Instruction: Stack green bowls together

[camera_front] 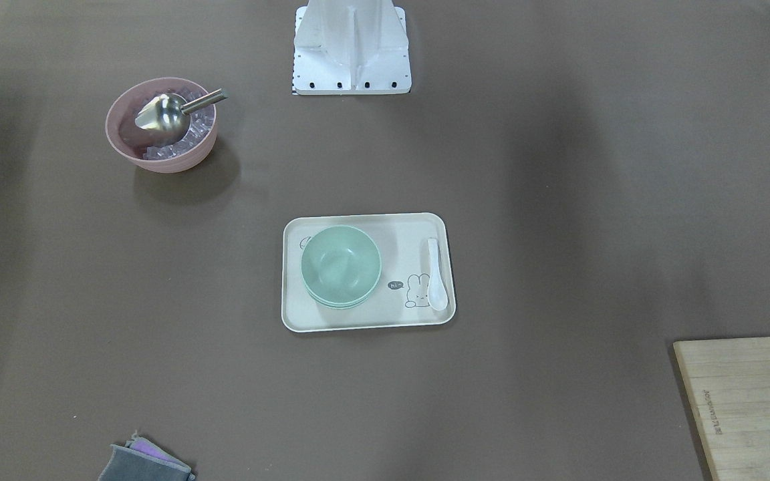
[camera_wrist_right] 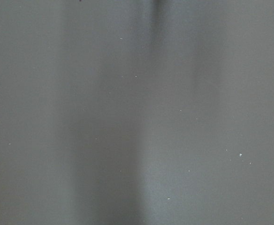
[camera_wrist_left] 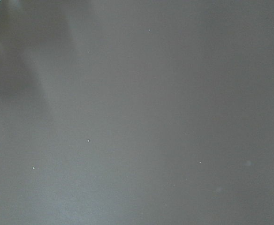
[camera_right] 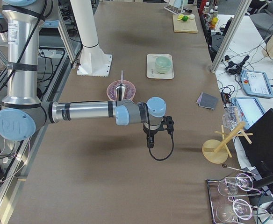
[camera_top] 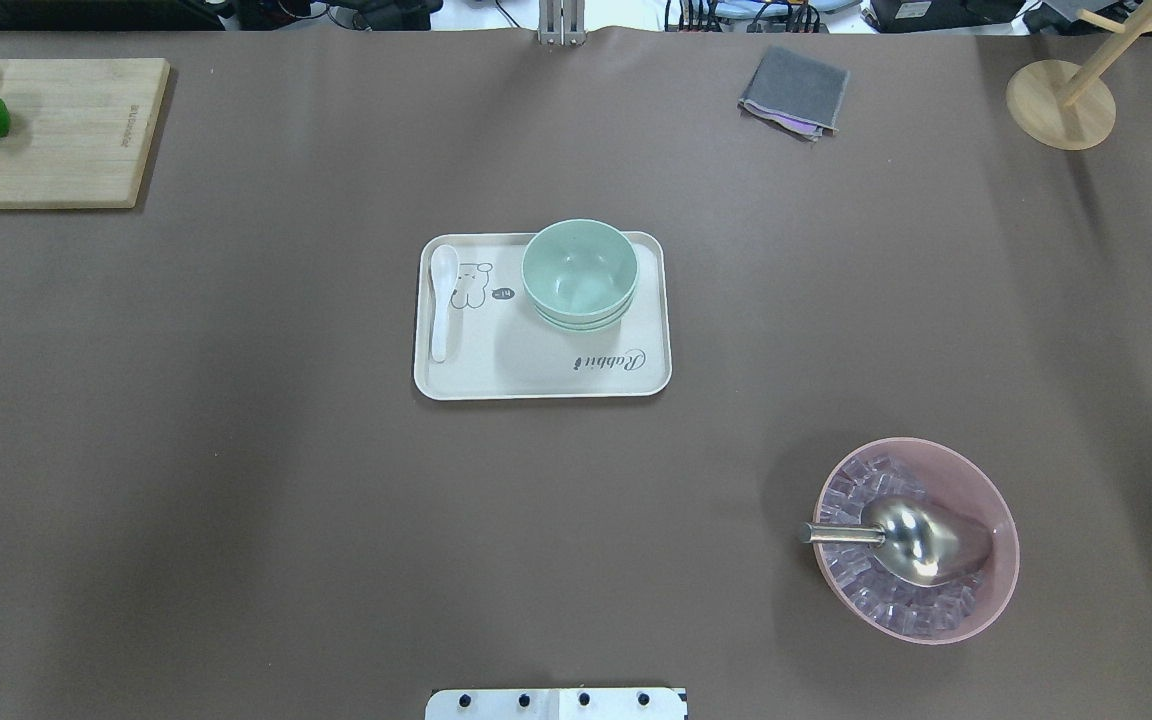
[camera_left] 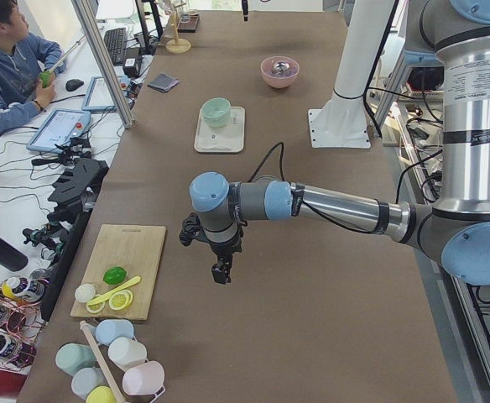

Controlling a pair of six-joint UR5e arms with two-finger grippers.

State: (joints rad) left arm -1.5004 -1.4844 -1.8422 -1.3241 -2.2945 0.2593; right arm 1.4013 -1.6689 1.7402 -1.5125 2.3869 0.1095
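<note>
The pale mint-green bowls [camera_front: 341, 266] sit nested in one stack on a cream tray [camera_front: 365, 319] at the table's middle. The stack also shows in the overhead view [camera_top: 578, 272] and small in both side views [camera_left: 216, 111] [camera_right: 163, 64]. My left gripper [camera_left: 220, 273] hangs over bare table near the cutting board, far from the bowls. My right gripper [camera_right: 149, 142] hangs over bare table beyond the pink bowl. Both show only in side views, so I cannot tell whether they are open or shut. Both wrist views show only brown table.
A white spoon [camera_top: 442, 300] lies on the tray [camera_top: 536, 372]. A pink bowl [camera_top: 998, 590] holds ice cubes and a metal scoop [camera_top: 921, 540]. A wooden cutting board [camera_top: 66, 130] with a lime and lemon slices, a grey cloth [camera_top: 794, 90] and a wooden rack [camera_top: 1061, 105] stand along the far edge.
</note>
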